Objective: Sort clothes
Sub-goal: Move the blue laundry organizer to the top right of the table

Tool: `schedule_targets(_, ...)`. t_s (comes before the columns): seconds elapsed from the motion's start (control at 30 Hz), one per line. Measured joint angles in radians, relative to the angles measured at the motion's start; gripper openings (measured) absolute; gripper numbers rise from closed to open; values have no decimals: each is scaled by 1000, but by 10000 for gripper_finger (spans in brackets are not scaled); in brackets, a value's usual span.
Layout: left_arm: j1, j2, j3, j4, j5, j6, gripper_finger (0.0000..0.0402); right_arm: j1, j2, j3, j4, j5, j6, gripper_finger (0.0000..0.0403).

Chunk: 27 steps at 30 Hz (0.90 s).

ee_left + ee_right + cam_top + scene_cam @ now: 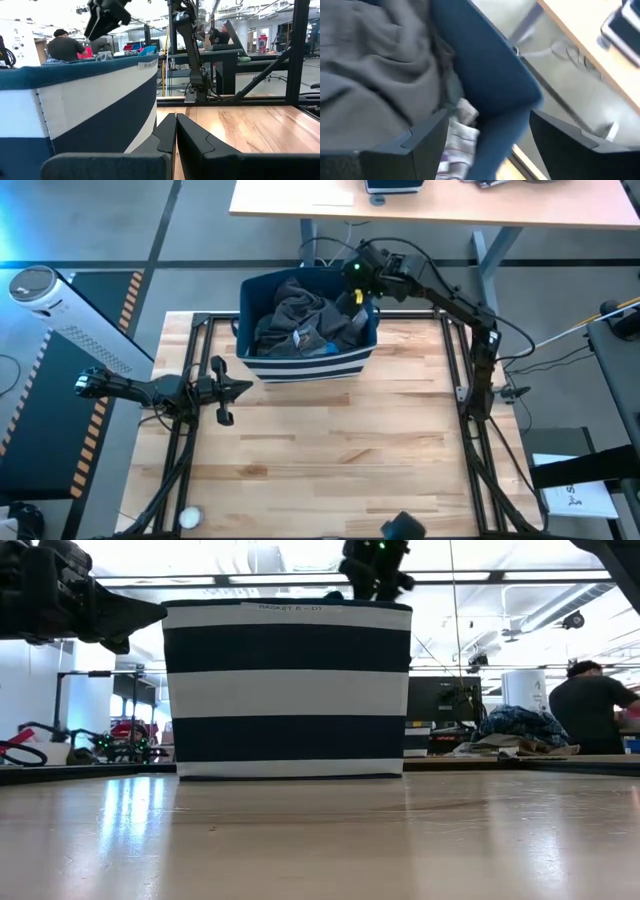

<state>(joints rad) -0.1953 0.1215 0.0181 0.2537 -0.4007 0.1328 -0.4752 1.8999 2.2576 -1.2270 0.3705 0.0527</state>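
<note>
My right gripper (356,288) hangs over the far right corner of the navy fabric bin with white stripes (300,363), which stands at the far middle of the pale wooden table (330,460). From my right wrist I see my two dark fingers (427,135) spread apart, released, one on each side of the bin's blue rim (490,75); nothing is between them. Just inside that rim lies the dark charcoal garment (365,70), a soft crumpled heap, and beside it a small pale piece of cloth with a purple print (457,137). From above, the charcoal garment (300,320) fills most of the bin, with a bit of blue fabric (318,346) showing near its front wall. All the clothes I can see on the table lie in the bin.

My left gripper (238,388) waits low above the table's left side, just beside the bin's near left corner, pointing right. Its fingers (195,140) are pressed together, clenched on nothing, with the striped wall (90,120) close beside them.

In the room beyond the table, a person in a dark shirt (590,705) stands near a pile of cloth (520,728) on another bench.
</note>
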Motion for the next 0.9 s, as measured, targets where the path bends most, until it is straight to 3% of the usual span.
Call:
schedule_targets(0.17,0,1,0,0,0,0,0,-76,18,-12,-37,-59,29,260)
schedule_targets(0.37,0,1,0,1,0,0,0,-146,64,-20,-57,-214,55,245)
schedule_targets(0.67,0,1,0,0,0,0,0,-186,120,-28,-62,-205,89,248)
schedule_targets(0.9,0,1,0,0,0,-3,0,-184,79,-30,-112,-193,84,259)
